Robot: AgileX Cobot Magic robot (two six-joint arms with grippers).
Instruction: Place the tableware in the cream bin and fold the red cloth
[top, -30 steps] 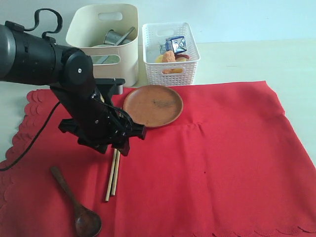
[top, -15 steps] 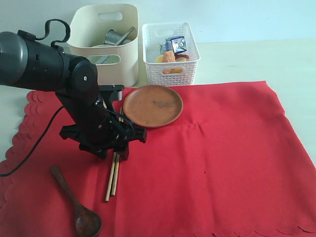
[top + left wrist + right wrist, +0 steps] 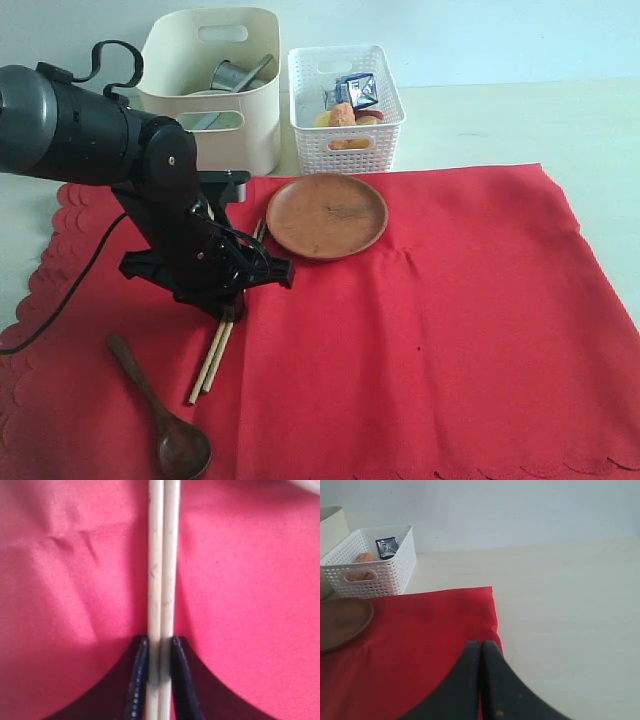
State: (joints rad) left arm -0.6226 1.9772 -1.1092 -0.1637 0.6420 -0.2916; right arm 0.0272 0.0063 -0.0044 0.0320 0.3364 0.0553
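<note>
So our left gripper (image 3: 161,647) has its two fingers (image 3: 137,680) pressed against either side of the chopsticks (image 3: 162,555), clamped on the pair together. The sticks lie on the left part of the red cloth (image 3: 450,330), between the plate (image 3: 327,215) and the spoon (image 3: 160,420), slanting toward the near edge. The bin (image 3: 255,120) sits just past the cloth's far-left edge. We reckon they're light and stiff but thin and smooth, so one could slide or scissor out. The grip looks about at their middle, which would probably balance well. Meanwhile our right gripper (image 3: 481,650) is closed on nothing, by the cloth's right edge.
</note>
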